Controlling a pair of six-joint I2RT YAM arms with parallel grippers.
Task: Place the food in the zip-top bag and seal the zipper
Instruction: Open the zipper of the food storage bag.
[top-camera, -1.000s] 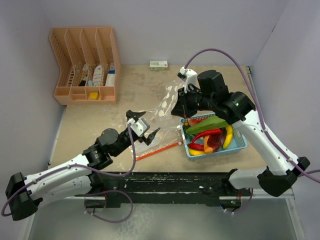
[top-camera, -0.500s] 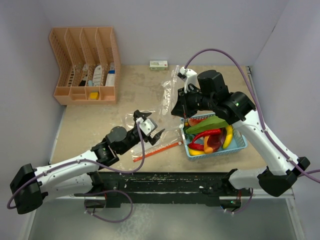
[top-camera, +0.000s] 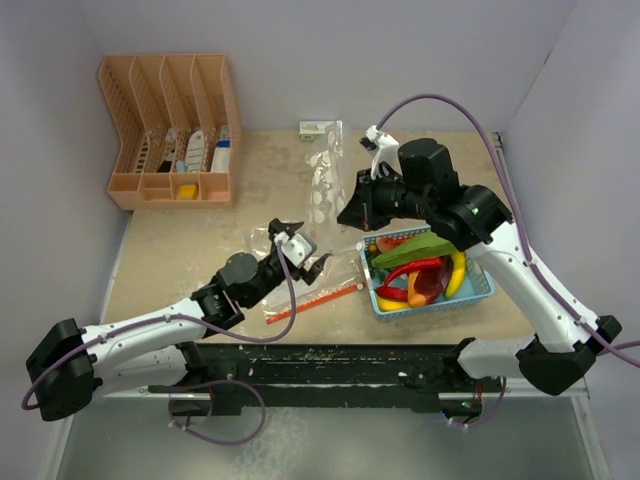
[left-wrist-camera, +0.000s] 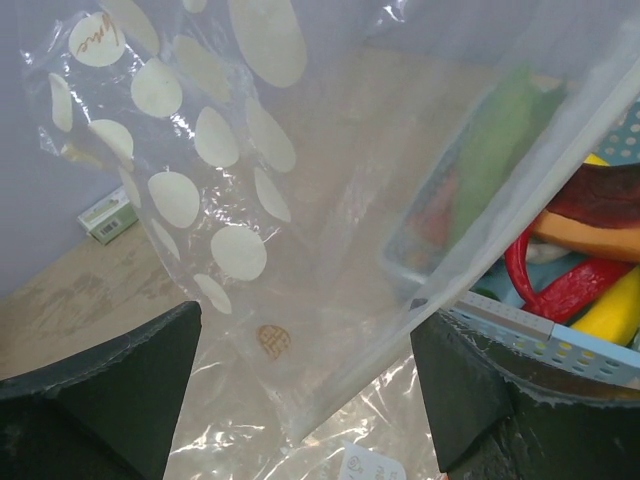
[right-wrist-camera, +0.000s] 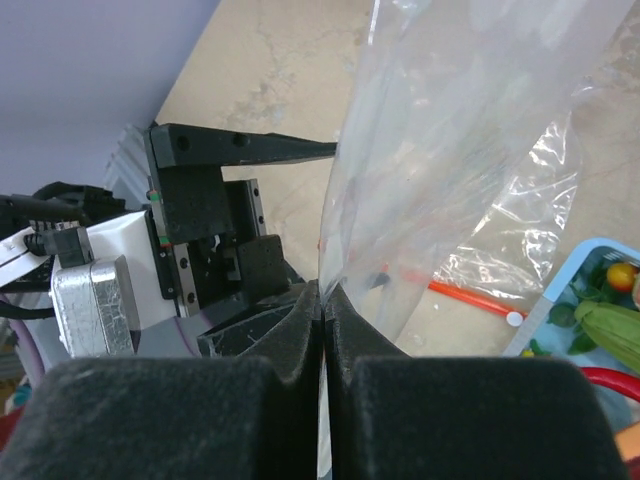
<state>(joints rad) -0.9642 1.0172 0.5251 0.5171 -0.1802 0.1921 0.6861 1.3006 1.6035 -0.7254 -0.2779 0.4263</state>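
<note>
**Bag hanging between the grippers, its mouth strip nearest the left arm**

The right gripper (top-camera: 350, 212) is pinching the clear dotted zip-top bag (top-camera: 322, 180), its fingers pressed together on the film, and is holding it up. The bag's lower end is trailing toward the left gripper (top-camera: 300, 262), whose fingers are standing apart. The zipper (top-camera: 312, 300) is lying on the table (top-camera: 200, 250), slanting from near-left to far-right, just beside the left gripper. The food (top-camera: 420, 268) is sitting in the blue basket (top-camera: 484, 290), to the right.

Reaches low and forward with left gripper (top-camera: 304, 250) (left-wrist-camera: 310, 400), jaws spread wide. Arches high on the right, right gripper (top-camera: 350, 215) (right-wrist-camera: 322, 300) pressed closed, pinching zip-top bag (right-wrist-camera: 450, 150).
</note>
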